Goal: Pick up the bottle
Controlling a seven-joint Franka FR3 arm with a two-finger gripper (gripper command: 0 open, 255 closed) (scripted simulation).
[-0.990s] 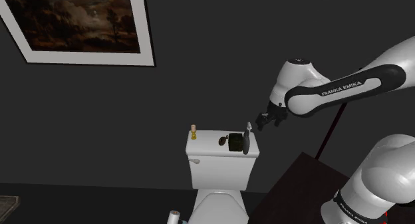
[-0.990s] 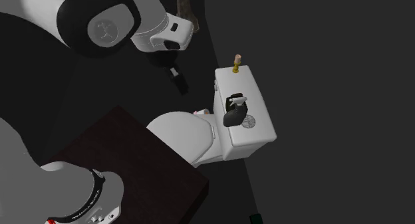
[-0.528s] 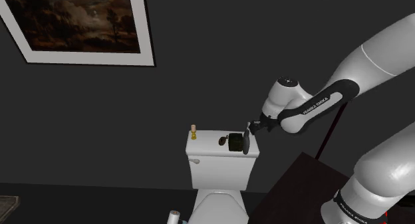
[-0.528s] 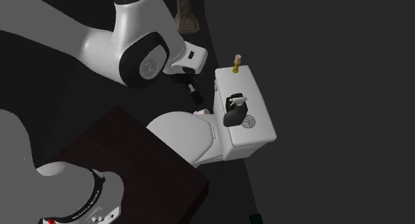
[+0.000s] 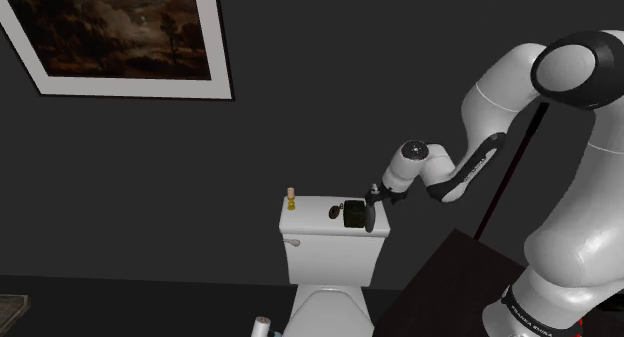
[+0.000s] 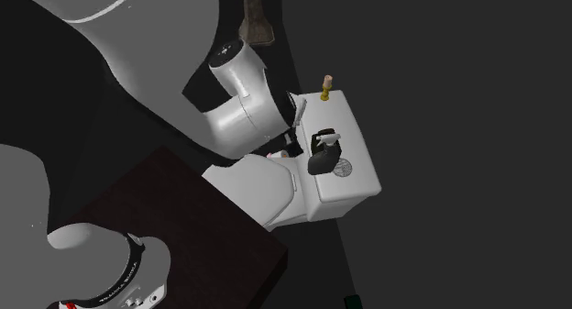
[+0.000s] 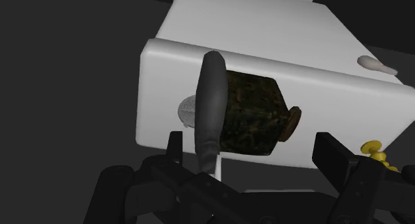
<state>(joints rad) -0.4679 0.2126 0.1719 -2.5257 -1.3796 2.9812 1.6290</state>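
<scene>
A: End effector (image 7: 253, 146) status?
B: Released, fingers apart, just short of the dark grey bottle (image 7: 251, 113), no contact. The bottle sits on the toilet tank lid (image 7: 159, 90), beside a round disc (image 7: 188, 110).
A: Risk?
B: Judgement: the grey pump head (image 7: 211, 100) juts toward one finger. Clipping it could topple the bottle or shove it off the lid.
</scene>
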